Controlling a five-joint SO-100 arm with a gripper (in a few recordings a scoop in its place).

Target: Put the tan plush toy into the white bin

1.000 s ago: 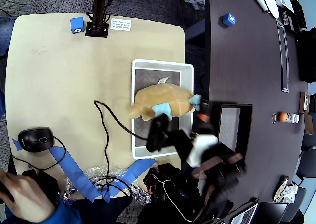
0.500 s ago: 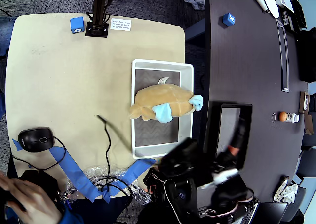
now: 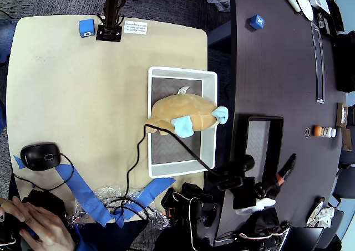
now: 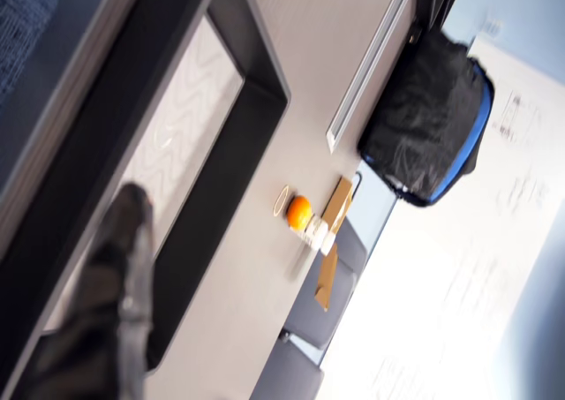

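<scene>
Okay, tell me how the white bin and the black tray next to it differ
Colour: the white bin has white walls; the black tray has a dark rim.
Contents: the tan plush toy lies in the white bin, one blue paw over its rim; the black tray holds nothing.
Surface: the white bin sits on the tan table, the black tray on the dark table.
Both are rectangular, with grey patterned bottoms.

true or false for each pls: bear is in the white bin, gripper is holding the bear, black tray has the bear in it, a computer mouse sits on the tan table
1. The tan plush toy lies in the white bin. True.
2. The gripper holds the toy. False: it is off over the dark table, apart from the toy.
3. The black tray holds the toy. False: no toy is in it.
4. A computer mouse sits on the tan table. True.
</scene>
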